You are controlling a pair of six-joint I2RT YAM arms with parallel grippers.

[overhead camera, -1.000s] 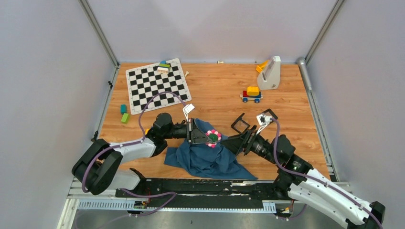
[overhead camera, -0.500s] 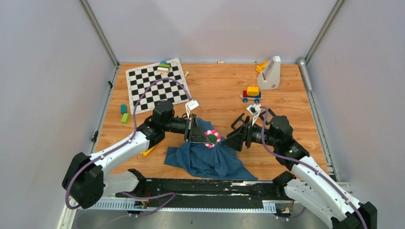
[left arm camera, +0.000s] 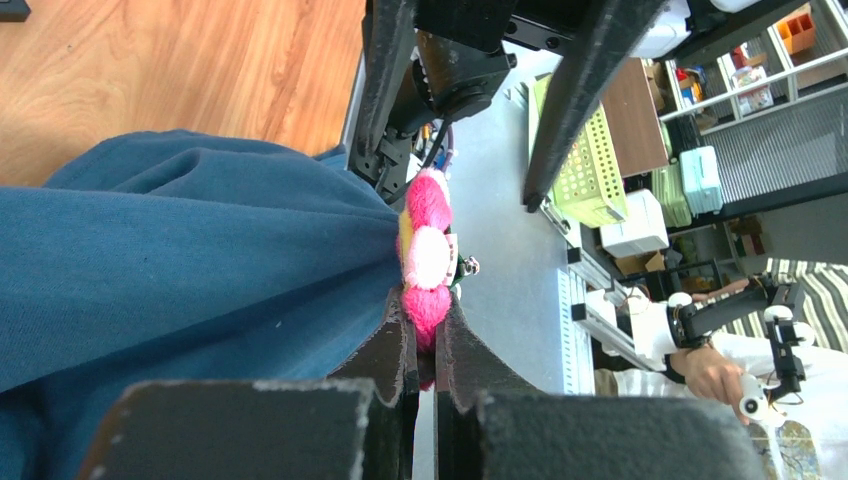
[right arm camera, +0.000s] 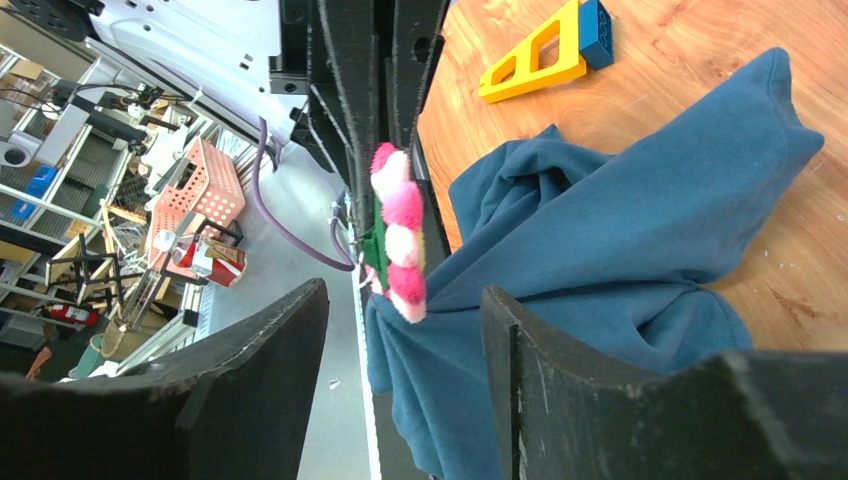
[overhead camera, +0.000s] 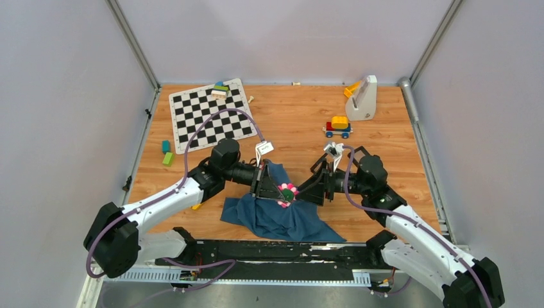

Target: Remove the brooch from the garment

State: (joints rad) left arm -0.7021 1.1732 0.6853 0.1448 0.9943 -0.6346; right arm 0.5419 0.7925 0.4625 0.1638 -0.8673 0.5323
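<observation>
Brooch (overhead camera: 287, 191): pink-and-white flower on the teal garment (overhead camera: 276, 218), held up where the two sets of fingertips meet.
Change: over the past second the right gripper (overhead camera: 298, 194) has moved in on the brooch and its jaws have narrowed; the left gripper (overhead camera: 278, 190) has kept its pinch while its arm shifted.
Count: one brooch, one garment, two grippers; one chessboard (overhead camera: 212, 114) and one toy car (overhead camera: 338, 126), both well beyond the fingers.
Left fingers (left arm camera: 385, 350): pressed together, clamped on the brooch's lowest pink petal; the rest of the flower stands edge-on just past their tips, with cloth bunched against one side.
Right fingers (right arm camera: 270, 340): apart, touching nothing; the brooch sits edge-on at the mouth of the gap between them, and the garment trails from it past one finger.
Facing: the left fingers hold the brooch from the far side, opposite the right tips.
</observation>
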